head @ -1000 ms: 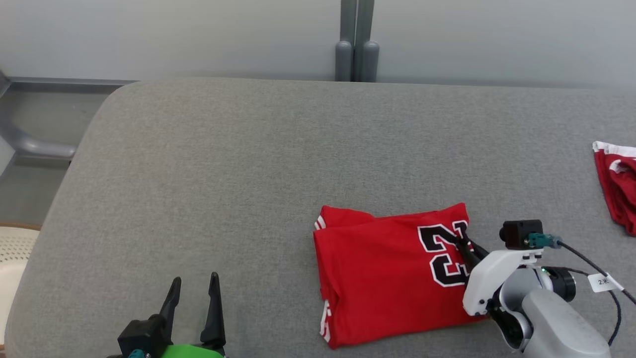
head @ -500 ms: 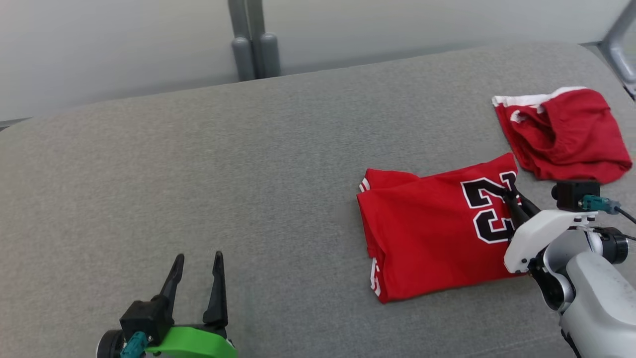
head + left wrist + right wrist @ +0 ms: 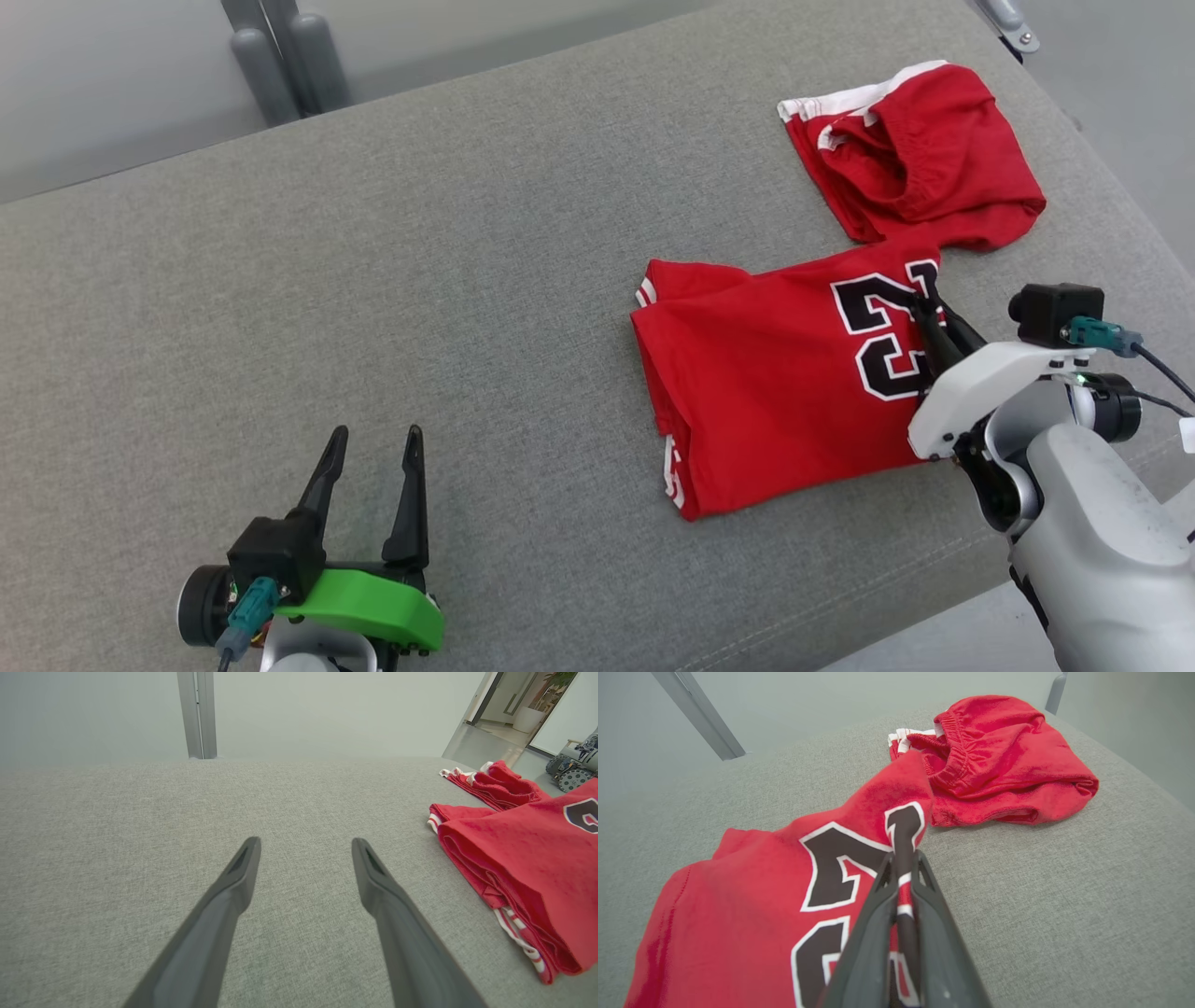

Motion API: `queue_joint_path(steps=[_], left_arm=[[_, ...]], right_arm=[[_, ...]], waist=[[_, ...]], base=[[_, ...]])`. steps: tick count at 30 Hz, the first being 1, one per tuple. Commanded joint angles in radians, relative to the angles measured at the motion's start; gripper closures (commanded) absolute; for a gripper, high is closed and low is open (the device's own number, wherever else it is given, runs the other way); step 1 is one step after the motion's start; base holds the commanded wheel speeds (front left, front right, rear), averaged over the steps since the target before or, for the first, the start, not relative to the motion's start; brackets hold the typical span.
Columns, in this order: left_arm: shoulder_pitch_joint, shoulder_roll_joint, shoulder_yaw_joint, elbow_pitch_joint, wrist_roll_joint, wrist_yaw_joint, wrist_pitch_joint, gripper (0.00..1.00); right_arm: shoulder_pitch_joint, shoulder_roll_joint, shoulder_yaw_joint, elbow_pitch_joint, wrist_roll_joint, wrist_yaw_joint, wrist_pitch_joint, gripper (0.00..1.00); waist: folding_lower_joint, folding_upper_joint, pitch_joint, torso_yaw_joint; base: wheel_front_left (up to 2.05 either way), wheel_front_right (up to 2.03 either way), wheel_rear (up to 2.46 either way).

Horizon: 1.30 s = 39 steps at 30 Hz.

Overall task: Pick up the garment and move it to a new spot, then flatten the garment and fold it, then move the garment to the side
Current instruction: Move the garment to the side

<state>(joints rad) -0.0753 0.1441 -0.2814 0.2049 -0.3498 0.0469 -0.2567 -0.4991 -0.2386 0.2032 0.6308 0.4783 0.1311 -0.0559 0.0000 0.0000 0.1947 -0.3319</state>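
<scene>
right wrist view: right gripper [image 3: 903, 858] clamps one edge of the folded jersey [image 3: 738, 905], likely to drag it aside; it lies near the surface [image 3: 1041, 896] right edge, just beside red shorts [image 3: 999, 756]. left gripper [image 3: 375, 434] gapes wide, empty.

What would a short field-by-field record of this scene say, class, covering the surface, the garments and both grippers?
Surface: grey padded table
Jersey: red, numbered, folded, right edge pinched up
Shorts: red, crumpled, just beyond the Jersey
Left gripper: open, empty, above bare table
Right gripper: shut on the Jersey's edge
</scene>
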Motion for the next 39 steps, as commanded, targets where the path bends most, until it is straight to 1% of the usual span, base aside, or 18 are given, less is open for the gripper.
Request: queue_joint_path(steps=[1,9,15,18,24,33,39], left_arm=[[-0.016,0.006,0.004,0.003,0.005,0.001,-0.002,0.0],[-0.021,-0.006,0.009,0.007,-0.004,0.004,-0.006,0.0],[-0.032,-0.009,0.01,0.006,-0.002,-0.001,-0.008,0.0],[-0.036,-0.01,0.009,0.006,0.001,-0.004,-0.008,0.0],[-0.042,-0.01,0.005,0.001,0.008,-0.008,-0.008,0.0],[-0.053,0.0,-0.013,-0.024,0.022,-0.012,-0.006,0.0],[-0.068,0.016,-0.031,-0.052,0.038,-0.016,0.015,0.0]], right_arm=[[-0.025,0.004,0.0,0.004,-0.009,-0.001,-0.008,1.0],[-0.148,0.013,-0.046,0.06,-0.035,-0.001,-0.005,1.0],[-0.276,-0.016,-0.108,0.152,-0.08,-0.001,-0.011,1.0],[-0.332,-0.04,-0.134,0.204,-0.109,-0.001,-0.013,1.0],[-0.413,-0.119,-0.151,0.289,-0.185,-0.001,0.004,1.0],[-0.488,-0.272,-0.175,0.371,-0.257,-0.001,0.04,1.0],[-0.518,-0.337,-0.2,0.428,-0.334,-0.001,0.03,1.0]], waist=[[0.0,0.0,0.015,0.001],[0.0,0.0,0.013,0.073],[0.0,0.0,0.027,0.125],[0.0,0.0,0.037,0.148],[0.0,0.0,0.057,0.185],[0.0,0.0,0.113,0.226],[0.0,0.0,0.158,0.252]], base=[[0.0,0.0,0.0],[0.0,0.0,0.0],[0.0,0.0,0.0],[0.0,0.0,0.0],[0.0,0.0,0.0],[0.0,0.0,0.0],[0.0,0.0,0.0]])
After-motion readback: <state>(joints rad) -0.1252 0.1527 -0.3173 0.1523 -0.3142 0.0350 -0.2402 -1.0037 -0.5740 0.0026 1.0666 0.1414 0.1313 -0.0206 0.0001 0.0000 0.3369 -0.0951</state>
